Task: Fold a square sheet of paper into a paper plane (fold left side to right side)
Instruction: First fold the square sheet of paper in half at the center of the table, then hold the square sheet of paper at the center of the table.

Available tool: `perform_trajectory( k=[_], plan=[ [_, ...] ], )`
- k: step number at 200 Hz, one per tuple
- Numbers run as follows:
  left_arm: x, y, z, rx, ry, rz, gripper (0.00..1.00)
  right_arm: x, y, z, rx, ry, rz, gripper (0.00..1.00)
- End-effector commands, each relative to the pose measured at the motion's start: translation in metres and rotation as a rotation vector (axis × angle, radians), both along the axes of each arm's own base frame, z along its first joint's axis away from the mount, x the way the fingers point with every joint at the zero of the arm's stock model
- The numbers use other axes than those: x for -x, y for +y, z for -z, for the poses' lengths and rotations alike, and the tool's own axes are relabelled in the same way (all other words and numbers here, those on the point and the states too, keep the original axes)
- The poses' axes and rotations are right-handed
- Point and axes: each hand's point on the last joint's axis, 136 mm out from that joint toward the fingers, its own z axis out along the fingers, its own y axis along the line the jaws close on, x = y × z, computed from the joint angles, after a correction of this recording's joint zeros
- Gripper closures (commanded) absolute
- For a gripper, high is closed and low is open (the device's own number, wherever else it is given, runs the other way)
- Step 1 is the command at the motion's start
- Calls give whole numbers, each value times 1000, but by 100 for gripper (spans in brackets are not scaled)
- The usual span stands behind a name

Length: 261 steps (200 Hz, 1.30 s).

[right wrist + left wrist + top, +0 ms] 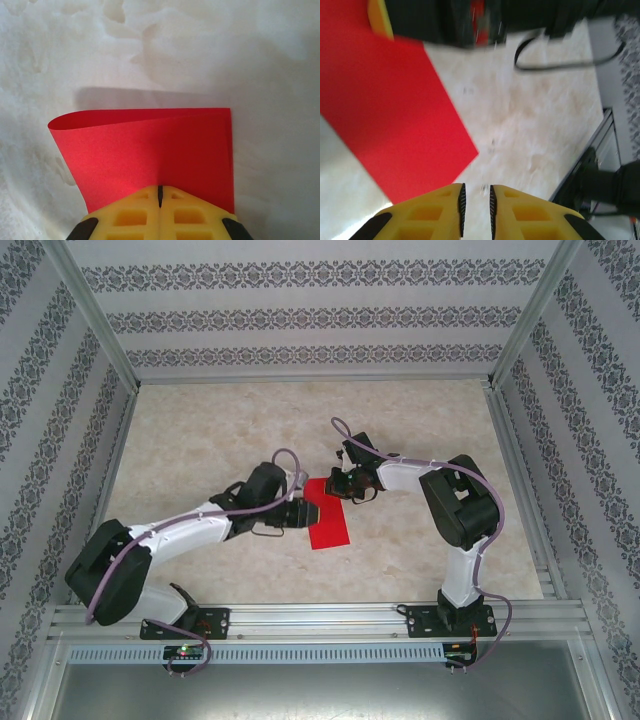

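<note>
At the middle of the table (200,440) the square sheet of paper (150,150) is held doubled over by the right gripper (160,190), shut and pressing down on top of it. The fold is judged loose, not yet creased. Next, the left gripper (476,195) — barely parted, empty — is needed to press it flat.

Pale beige table (200,430), marbled top, aluminium rail (320,615) along near edge. Bright red square sheet of paper (327,520) lies on it near middle, slightly toward near side. Sheet doubled over, one edge soft uncreased curl; shadow falls on marbled top beyond it.
</note>
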Motion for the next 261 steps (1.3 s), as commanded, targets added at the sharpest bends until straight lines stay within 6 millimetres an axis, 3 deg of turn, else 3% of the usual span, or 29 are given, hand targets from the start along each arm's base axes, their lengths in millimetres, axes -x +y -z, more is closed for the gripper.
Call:
perform_trajectory(
  k=[1, 50, 106, 142, 178, 208, 237, 261],
  plan=[
    [-11, 7, 21, -54, 31, 3, 78, 21, -9, 31, 87, 88, -1, 100],
    [-32, -15, 44, -34, 38, 47, 81, 21, -5, 29, 73, 78, -10, 100],
    [-27, -22, 81, -72, 120, 82, 82, 16, 3, 19, 45, 44, -18, 100],
    [-19, -14, 105, -123, 169, 67, 83, 3, 10, -12, 12, -32, -27, 100],
    [-13, -2, 118, -179, 182, 41, 83, -3, -2, -52, 32, -123, 16, 80],
    [-12, -1, 118, -183, 182, 41, 84, 24, -17, -69, 31, -146, 32, 78],
    [-13, -3, 114, -178, 172, 42, 84, 75, -32, -47, 60, -73, 28, 91],
    [-15, -3, 110, -181, 163, 44, 84, 106, -28, -31, 45, -16, 12, 94]
  ],
)
